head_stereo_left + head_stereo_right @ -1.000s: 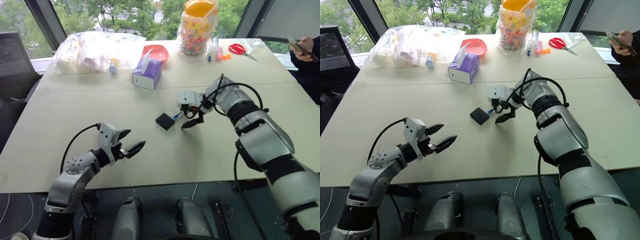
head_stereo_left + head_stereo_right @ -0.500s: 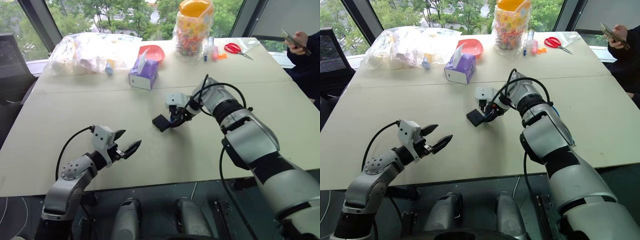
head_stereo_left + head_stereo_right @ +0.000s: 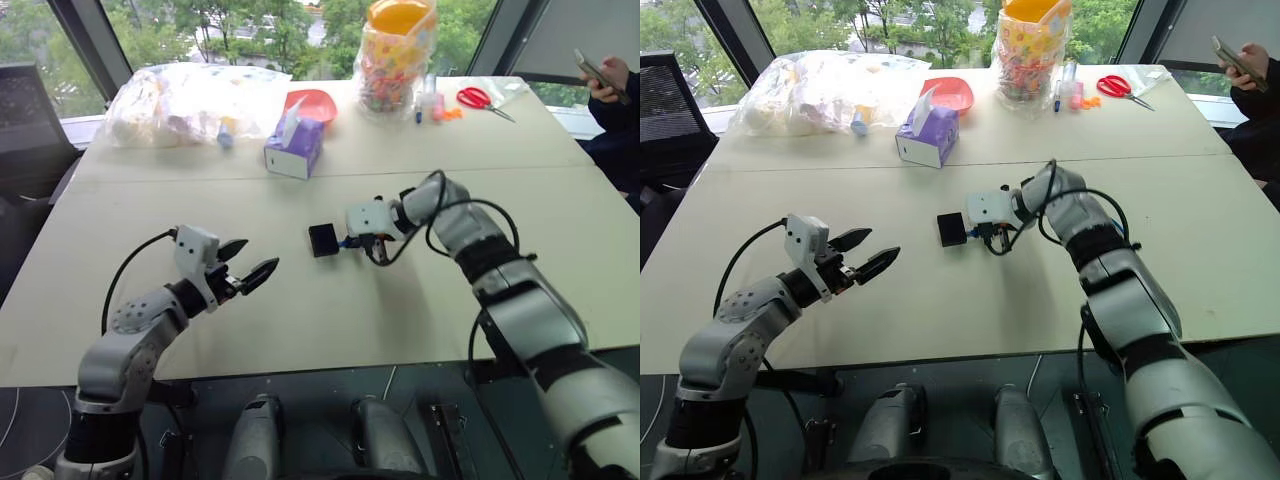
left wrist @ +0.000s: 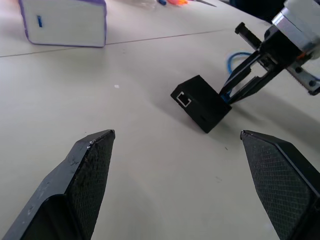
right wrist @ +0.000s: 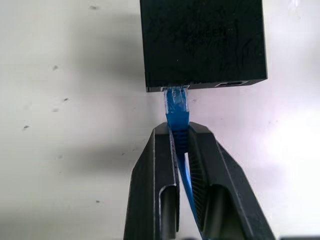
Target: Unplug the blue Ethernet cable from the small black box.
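Near the middle of the pale table point(image 3: 120, 290), the small black box point(image 3: 323, 240) lies flat, with the purple tissue box point(image 3: 294, 147) farther back toward the windows and slightly to the left of it. The blue Ethernet cable point(image 5: 176, 112) is plugged into the side of the small black box that faces the right gripper point(image 5: 181, 136); its translucent plug sits in the socket. The right gripper is clenched on the blue Ethernet cable just behind the plug, its two black fingers point(image 5: 155, 165) pinching the wire from both sides, their tips just short of the small black box and not touching it. The wire runs back between the fingers toward the wrist. In the head views the right gripper sits just to the right of the small black box, low over the table.

The left gripper point(image 3: 252, 266) is released, its fingers point(image 4: 87, 165) spread wide and holding nothing. It hovers above the table to the left of the small black box and nearer the table's front edge, well apart from it, pointing toward it. In the left wrist view, an empty socket shows on the face of the small black box turned toward the left gripper, and the blue Ethernet cable curves away behind the right gripper.
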You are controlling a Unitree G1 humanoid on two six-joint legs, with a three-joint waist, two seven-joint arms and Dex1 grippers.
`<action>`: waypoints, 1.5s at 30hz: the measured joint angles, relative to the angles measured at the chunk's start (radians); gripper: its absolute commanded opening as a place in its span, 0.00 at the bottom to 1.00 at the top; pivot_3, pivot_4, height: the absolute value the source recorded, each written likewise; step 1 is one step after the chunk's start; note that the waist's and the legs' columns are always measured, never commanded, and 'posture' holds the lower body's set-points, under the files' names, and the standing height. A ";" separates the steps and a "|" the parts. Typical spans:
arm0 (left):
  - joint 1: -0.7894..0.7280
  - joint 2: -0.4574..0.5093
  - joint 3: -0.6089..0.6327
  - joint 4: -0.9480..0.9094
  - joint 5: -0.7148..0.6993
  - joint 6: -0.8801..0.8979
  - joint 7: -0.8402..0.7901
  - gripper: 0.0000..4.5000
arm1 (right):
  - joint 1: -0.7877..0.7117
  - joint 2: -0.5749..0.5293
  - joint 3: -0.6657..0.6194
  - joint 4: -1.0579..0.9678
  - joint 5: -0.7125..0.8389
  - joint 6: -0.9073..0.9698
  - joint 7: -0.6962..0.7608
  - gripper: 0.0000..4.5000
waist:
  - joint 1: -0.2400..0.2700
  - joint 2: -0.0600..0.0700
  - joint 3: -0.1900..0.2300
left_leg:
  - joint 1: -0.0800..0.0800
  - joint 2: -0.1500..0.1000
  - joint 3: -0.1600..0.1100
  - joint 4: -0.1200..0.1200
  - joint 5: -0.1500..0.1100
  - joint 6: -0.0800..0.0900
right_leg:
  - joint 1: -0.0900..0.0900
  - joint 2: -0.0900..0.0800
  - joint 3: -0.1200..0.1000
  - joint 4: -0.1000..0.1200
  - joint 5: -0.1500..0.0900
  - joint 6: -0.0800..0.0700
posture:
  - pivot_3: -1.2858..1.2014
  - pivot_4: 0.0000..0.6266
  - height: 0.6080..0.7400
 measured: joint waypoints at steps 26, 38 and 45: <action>-0.341 0.102 -0.106 0.269 -0.119 0.185 -0.329 0.94 | 0.460 -0.050 -0.060 -0.850 -0.269 0.116 -0.440 0.01 | 0.002 -0.002 0.001 | 0.000 0.000 -0.002 0.002 0.005 -0.007 | 0.001 0.001 0.000 0.000 -0.002 -0.004 | 0.52 0.24 0.96; -0.352 0.052 -0.131 0.271 -0.117 0.187 -0.331 0.11 | 0.458 -0.089 -0.061 -0.863 -0.262 0.100 -0.394 0.00 | 0.003 -0.002 0.001 | 0.001 0.000 -0.002 0.004 0.005 -0.007 | 0.003 0.001 0.000 0.000 -0.002 -0.004 | 0.52 0.24 0.96; -0.357 0.042 -0.137 0.286 -0.110 0.183 -0.341 0.10 | 0.446 -0.112 -0.062 -0.865 -0.249 0.089 -0.369 0.00 | 0.004 -0.002 0.001 | 0.001 0.000 -0.002 0.005 0.005 -0.007 | 0.003 0.001 0.000 0.000 -0.002 -0.004 | 0.52 0.24 0.96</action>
